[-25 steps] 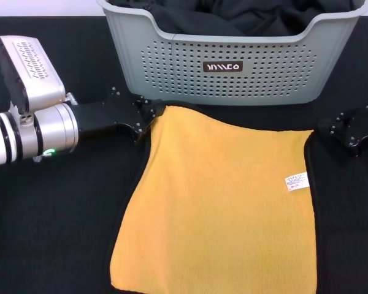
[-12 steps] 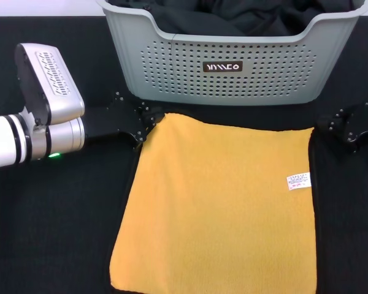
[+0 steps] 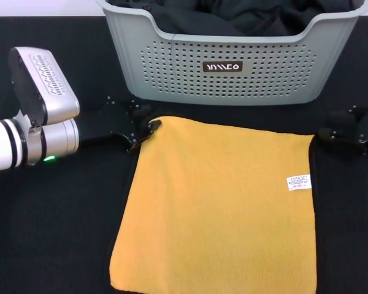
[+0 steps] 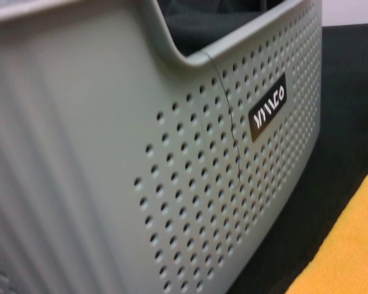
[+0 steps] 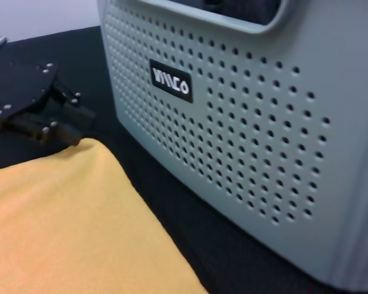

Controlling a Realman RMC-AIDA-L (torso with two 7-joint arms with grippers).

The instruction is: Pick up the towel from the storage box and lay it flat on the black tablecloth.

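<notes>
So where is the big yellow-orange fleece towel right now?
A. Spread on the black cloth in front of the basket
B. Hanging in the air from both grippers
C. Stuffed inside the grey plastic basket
A: the yellow-orange fleece towel lies spread on the black tablecloth, in front of the light grey perforated plastic basket, which holds only dark cloth.

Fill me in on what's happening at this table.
The towel lies spread, yellow-orange side up, on the black tablecloth in front of the grey storage box, which holds dark cloth. The left claw sits at the towel's far left corner and the right claw just off its far right corner. Whether either claw grips the towel cannot be made out.
</notes>
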